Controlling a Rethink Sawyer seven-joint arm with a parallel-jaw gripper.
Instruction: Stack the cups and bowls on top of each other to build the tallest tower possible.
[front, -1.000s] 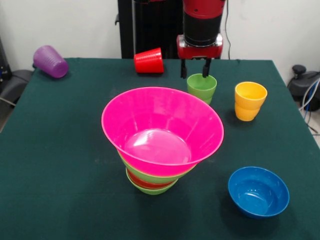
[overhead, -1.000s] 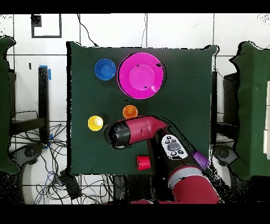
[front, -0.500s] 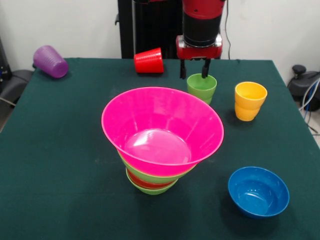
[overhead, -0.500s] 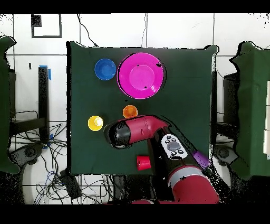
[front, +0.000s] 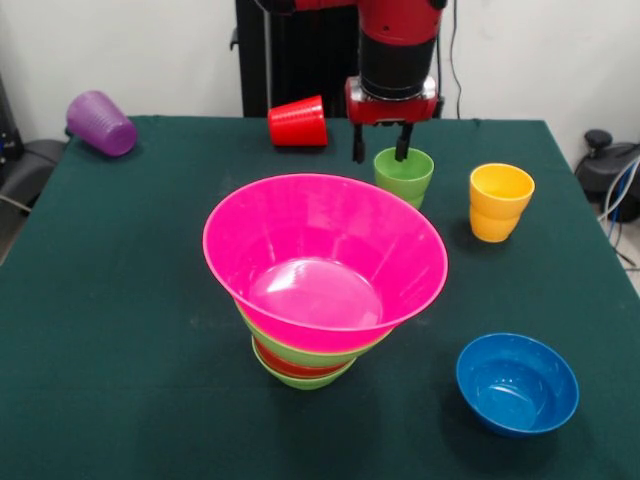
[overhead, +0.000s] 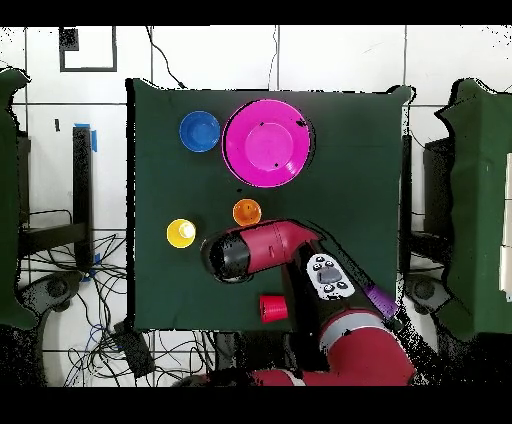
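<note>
The tower (front: 318, 300) stands upright with every bowl's mouth facing up: a small lime green bowl (front: 305, 380) at the bottom, a red-orange bowl (front: 290, 366) nested in it, a larger lime green bowl (front: 300, 350) above that, and the huge pink bowl (front: 325, 255) on top, tilted slightly. In the front view this pile sits well in front of the gripper (front: 378, 148) and a little to its left in the picture.

The arm (front: 398, 45) comes straight down, its wrist vertical, and the gripper hangs with two dark fingers (front: 358, 148) pointing down. The fingers are spread apart with nothing between them. One finger sits at the rim of the light green cup (front: 404, 176), which stands upright, mouth up, just below and slightly right of the gripper. In the overhead view the arm's body covers the gripper.

The yellow cup (front: 499, 202) stands upright, farther right of the gripper. The red cup (front: 298, 122) lies on its side just left of the gripper, its long axis running left to right. The purple cup (front: 100, 123) also lies on its side, far off to the left at the table's (front: 120, 330) corner. The blue bowl (front: 517, 383) rests mouth up, well in front of the gripper and to the right.
</note>
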